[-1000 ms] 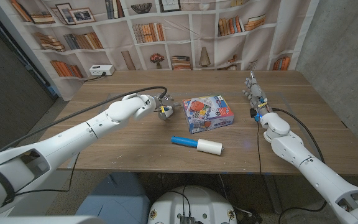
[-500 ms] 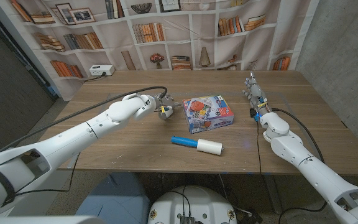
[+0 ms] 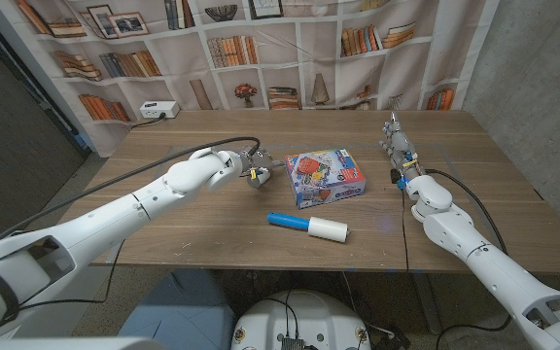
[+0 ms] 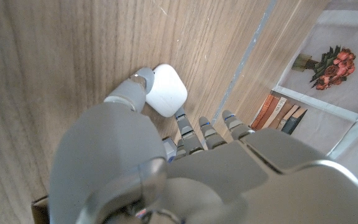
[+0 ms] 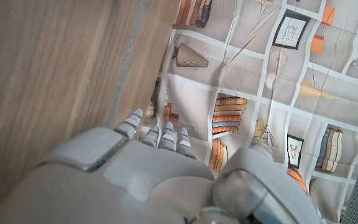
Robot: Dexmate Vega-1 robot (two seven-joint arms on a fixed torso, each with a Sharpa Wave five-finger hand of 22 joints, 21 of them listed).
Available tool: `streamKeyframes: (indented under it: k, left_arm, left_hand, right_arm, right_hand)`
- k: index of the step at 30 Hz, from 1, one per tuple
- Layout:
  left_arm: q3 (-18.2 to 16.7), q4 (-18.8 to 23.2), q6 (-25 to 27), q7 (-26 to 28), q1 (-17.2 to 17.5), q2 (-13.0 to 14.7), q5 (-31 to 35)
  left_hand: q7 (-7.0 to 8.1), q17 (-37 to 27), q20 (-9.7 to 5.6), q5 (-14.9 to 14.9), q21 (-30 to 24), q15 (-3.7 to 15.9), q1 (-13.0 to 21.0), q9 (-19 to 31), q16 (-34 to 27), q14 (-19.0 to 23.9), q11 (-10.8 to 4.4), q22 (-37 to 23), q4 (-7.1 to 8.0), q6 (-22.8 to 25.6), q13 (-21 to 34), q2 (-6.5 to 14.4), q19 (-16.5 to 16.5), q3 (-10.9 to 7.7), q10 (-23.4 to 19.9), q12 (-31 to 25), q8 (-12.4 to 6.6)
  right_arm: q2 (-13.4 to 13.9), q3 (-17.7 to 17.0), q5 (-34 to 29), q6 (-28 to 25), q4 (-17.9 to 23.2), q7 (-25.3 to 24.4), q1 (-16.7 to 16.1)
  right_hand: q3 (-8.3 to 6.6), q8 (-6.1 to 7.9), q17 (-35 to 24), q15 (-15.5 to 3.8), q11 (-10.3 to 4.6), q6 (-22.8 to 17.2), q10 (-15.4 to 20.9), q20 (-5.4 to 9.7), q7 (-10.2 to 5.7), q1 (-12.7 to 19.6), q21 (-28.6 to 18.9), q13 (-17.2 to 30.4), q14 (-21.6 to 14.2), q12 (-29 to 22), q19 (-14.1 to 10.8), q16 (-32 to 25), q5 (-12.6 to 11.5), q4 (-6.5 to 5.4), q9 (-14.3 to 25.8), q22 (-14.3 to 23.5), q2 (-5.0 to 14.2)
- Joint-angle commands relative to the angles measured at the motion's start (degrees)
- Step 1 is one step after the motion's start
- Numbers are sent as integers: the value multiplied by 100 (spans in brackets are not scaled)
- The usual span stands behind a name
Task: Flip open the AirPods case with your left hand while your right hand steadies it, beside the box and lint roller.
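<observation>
The white AirPods case (image 4: 166,90) sits on the wooden table (image 3: 212,224) with its lid down, just left of the colourful box (image 3: 325,177). My left hand (image 3: 233,163) is at the case (image 3: 257,177), thumb (image 4: 133,89) pressed on one side and fingertips (image 4: 182,119) against the other, pinching it. The blue-handled lint roller (image 3: 309,226) lies in front of the box. My right hand (image 3: 400,146) is held above the table well to the right of the box, fingers straight and apart, holding nothing, far from the case.
A black cable (image 3: 178,156) runs along my left arm over the table. A white power strip (image 3: 158,110) lies at the back left corner. Behind the table hangs a bookshelf-printed backdrop (image 3: 290,49).
My left hand has shifted very slightly at the case. The right arm, box and lint roller have not moved.
</observation>
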State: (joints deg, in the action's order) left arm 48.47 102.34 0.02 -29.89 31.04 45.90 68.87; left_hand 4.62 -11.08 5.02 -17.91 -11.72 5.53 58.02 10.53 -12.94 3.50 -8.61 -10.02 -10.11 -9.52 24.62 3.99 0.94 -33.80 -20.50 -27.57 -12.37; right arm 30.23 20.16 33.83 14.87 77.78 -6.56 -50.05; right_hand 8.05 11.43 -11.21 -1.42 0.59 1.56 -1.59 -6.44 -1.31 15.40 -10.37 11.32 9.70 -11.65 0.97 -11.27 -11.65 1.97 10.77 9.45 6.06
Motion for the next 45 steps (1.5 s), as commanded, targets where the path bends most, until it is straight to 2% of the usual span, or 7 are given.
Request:
streamKeyframes:
  k: [1,14,19,30,37,45]
  left_arm:
    - [-157,104,83,444,161,96,-97]
    - [-517,339,518,926,556,175,-411]
    - [-676,472,904,1149,791,85,-584]
    - [-794,675,1293,1457,970,7,-736]
    - [-951,791,1829,1925,1249,-204,-935]
    - [-942,851,2218,2210,1336,-343,-1030]
  left_hand:
    - [25,-36,-21,-4,-56,29,54,10,-35,100,-383,-11,11,61,157,58,98,35,-469,-82,7]
    - [18,-49,-40,-2,-55,-7,88,10,4,45,-387,-13,9,116,189,52,150,87,-446,-114,25]
    - [20,-53,-46,-2,-54,-3,105,11,4,54,-387,-13,8,120,196,64,162,93,-435,-119,33]
    - [15,-57,-34,2,-48,-2,119,11,1,98,-385,-14,5,148,218,39,181,130,-464,-158,45]
    - [32,-68,-7,1,-20,7,108,11,-6,149,-385,-15,16,165,236,11,140,141,-488,-191,57]
    - [42,-75,11,-3,-12,25,105,11,-10,199,-386,-15,17,205,254,-13,138,136,-536,-230,57]
  right_arm:
    - [-3,-10,7,34,29,0,-7]
    - [11,10,-20,21,120,-13,-42]
    - [-6,26,-26,28,113,-8,-43]
    - [-20,24,-43,107,105,9,-49]
    - [-62,19,-11,187,41,55,-61]
    - [-64,35,-70,420,176,170,-86]
  right_hand:
    - [-22,-11,-5,25,6,50,-23,-24,2,59,-39,27,133,4,17,-24,2,2,31,34,-11]
    - [-25,-8,-7,25,4,44,-26,-25,-4,53,-41,27,132,3,16,-27,5,0,32,34,-9]
    - [-27,-8,-8,26,8,46,-26,-25,-1,52,-40,27,133,2,19,-27,6,1,32,34,-9]
    - [-33,-7,-7,36,4,44,-30,-35,1,56,-40,27,139,1,23,-25,7,5,32,34,-8]
    - [-37,-9,-7,44,3,49,-31,-42,-9,60,-39,27,140,1,27,-25,8,9,32,34,-8]
    - [-40,-5,-7,64,5,41,-30,-51,4,62,-39,27,143,-1,29,-24,9,11,32,34,-8]
